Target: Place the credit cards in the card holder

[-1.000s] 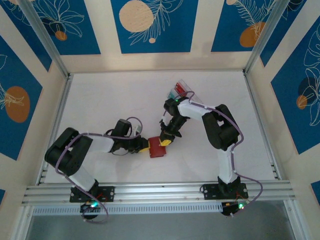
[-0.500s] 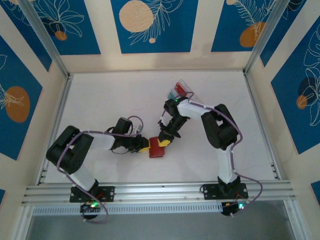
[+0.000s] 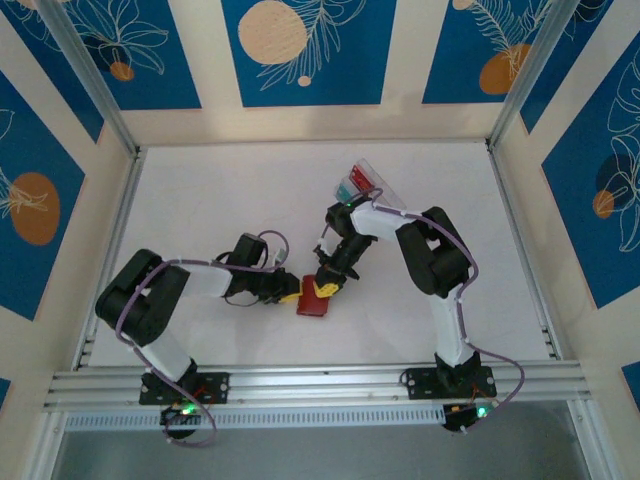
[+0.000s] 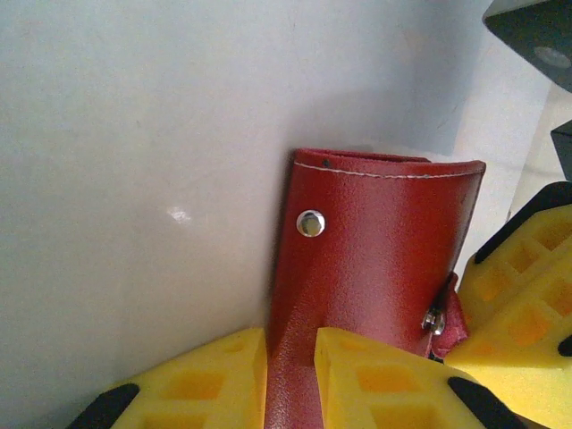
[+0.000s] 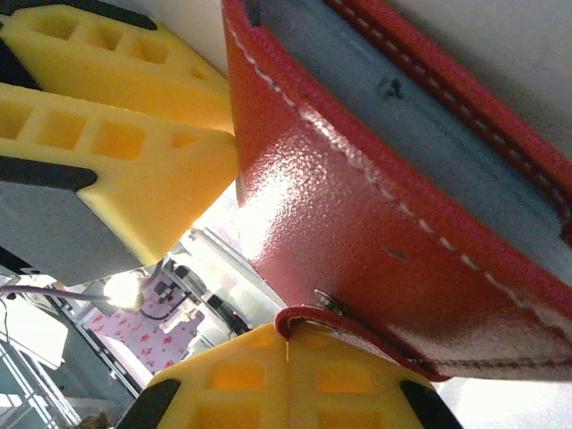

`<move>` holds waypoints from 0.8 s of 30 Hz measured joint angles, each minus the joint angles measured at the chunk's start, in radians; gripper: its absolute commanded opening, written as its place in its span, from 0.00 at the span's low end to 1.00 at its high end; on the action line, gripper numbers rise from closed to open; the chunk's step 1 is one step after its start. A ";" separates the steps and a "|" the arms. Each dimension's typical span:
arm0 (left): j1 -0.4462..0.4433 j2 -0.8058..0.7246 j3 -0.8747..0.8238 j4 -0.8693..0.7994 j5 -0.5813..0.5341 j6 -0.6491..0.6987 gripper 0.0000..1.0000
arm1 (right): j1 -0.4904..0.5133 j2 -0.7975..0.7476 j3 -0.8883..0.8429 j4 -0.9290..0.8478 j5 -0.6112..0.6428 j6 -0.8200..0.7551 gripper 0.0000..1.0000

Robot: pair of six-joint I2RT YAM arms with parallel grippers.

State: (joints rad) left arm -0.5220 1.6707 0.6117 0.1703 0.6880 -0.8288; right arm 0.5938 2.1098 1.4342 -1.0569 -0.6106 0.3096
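Wallet (image 3: pixel 312 301) position: near the middle of the white table (image 3: pixel 220 200), between the two grippers and well apart from the clear box (image 3: pixel 383 190) toward the back, where red and teal cards (image 3: pixel 352 184) stand. Wallet appearance: small and red, with a grained leather-look skin and pale stitching along the edges. One round silver stud (image 4: pixel 310 222) sits on the outer face. A narrow red tab (image 5: pixel 308 318) with a second metal fitting hangs off the opposite edge. From the right wrist camera, a pale grey-blue inner face shows between two red stitched edges. From the left wrist camera, the outer face curves over at its far end. Whether the wallet rests flat on the table or is raised slightly cannot be told. Left gripper (image 4: pixel 290 362): yellow fingers nearly together, with one edge of the wallet clamped between them. Right gripper (image 5: pixel 288 366): fingers fully together, with the tab nipped at their tips. The left gripper meets the wallet from the left and the right gripper from the far right, with their fingertips close to each other.
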 measured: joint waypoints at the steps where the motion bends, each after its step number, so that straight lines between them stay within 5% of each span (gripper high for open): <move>1: 0.000 0.000 0.000 0.000 0.000 0.000 0.22 | 0.000 0.003 0.000 -0.001 0.000 0.000 0.00; 24: -0.004 0.006 0.003 0.004 0.001 -0.002 0.22 | -0.001 0.052 -0.003 0.000 -0.024 0.000 0.00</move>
State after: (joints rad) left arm -0.5259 1.6772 0.6144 0.1741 0.6891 -0.8310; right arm 0.5926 2.1620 1.4307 -1.0565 -0.6342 0.3099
